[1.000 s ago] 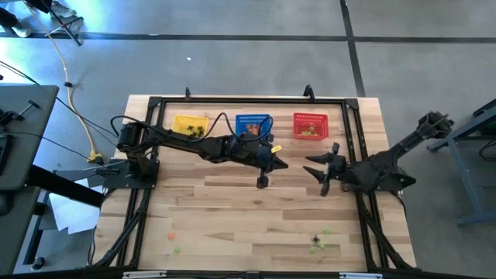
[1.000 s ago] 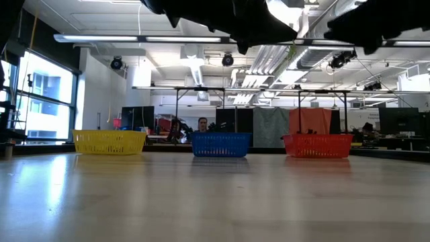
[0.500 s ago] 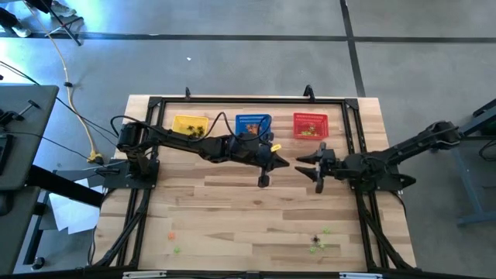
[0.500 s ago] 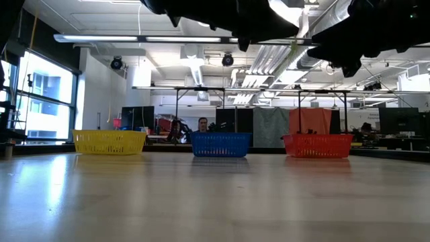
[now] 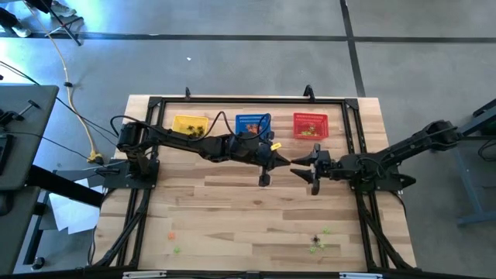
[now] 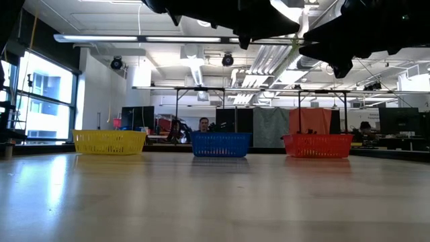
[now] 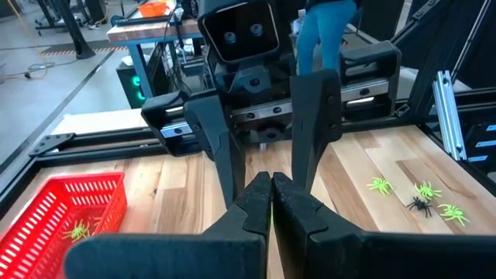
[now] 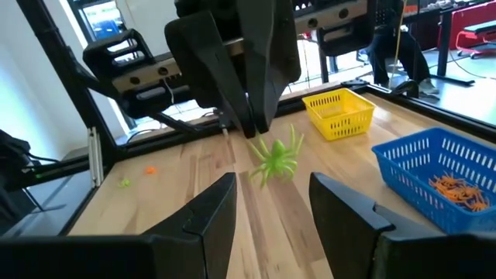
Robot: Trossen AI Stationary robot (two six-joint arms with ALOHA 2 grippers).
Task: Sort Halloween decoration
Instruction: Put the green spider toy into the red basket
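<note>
Green spider (image 8: 276,159) hangs pinched in my closed left hand (image 5: 264,180) above mid-table (image 5: 232,209). My right hand (image 5: 304,172), open, faces it. Handover step; next I close on it.

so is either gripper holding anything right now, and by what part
The left gripper is shut on a small light green plastic spider, pinching it by its leg tips so it dangles. The right gripper is open in front of it, holding nothing.
</note>
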